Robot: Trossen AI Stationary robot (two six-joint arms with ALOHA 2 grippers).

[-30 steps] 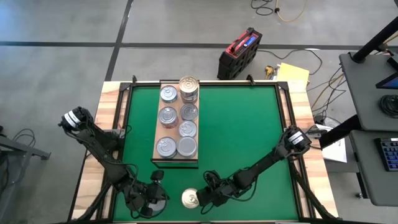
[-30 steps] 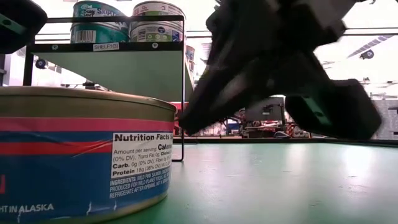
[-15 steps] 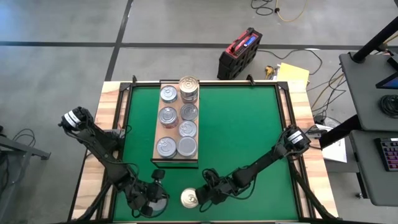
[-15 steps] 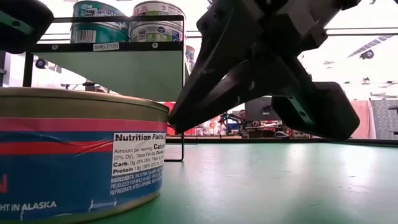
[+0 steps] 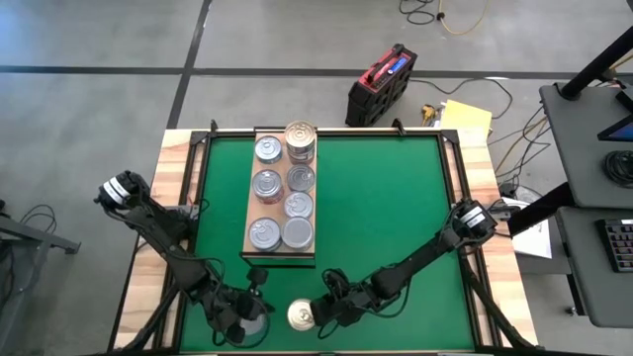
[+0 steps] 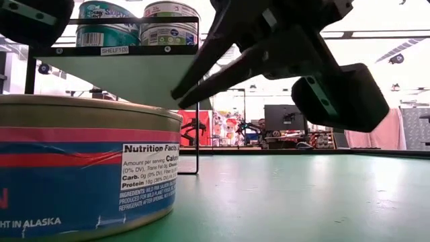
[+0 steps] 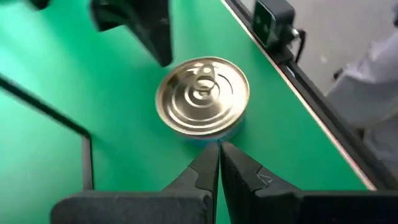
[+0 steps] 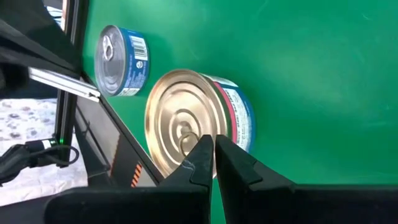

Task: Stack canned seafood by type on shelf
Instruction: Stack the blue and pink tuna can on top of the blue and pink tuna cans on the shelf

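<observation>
A gold-lidded can (image 5: 302,315) with a blue and red label (image 6: 87,175) stands upright on its base on the green mat near the table's front edge. My right gripper (image 5: 318,314) is shut to its right, with its tips over the lid (image 8: 212,144). My left gripper (image 5: 275,316) is shut on the can's left, and its tips (image 7: 219,149) point at the foot of the can's wall. The shelf (image 5: 280,255) behind holds several cans in two rows. A taller stack (image 5: 301,140) stands at its far end. My right gripper slants down from the table's right, with its shut fingertips (image 6: 176,102) just above the rim of the gold lid (image 8: 180,118). I cannot tell whether they touch it. My left gripper slants down from the left, its shut tips left of the can and higher than its lid.
A smaller silver-lidded can with a blue label (image 8: 121,59) stands on the mat beyond the gold can, by my left arm. The mat's black front rail (image 7: 292,81) runs close by. Open green mat (image 5: 386,218) lies right of the shelf.
My right gripper has risen from beside the can's side wall to just above its rim, still shut. The gold can has slid a little toward the table's left. My left gripper has rolled about its own line without leaving its place.
</observation>
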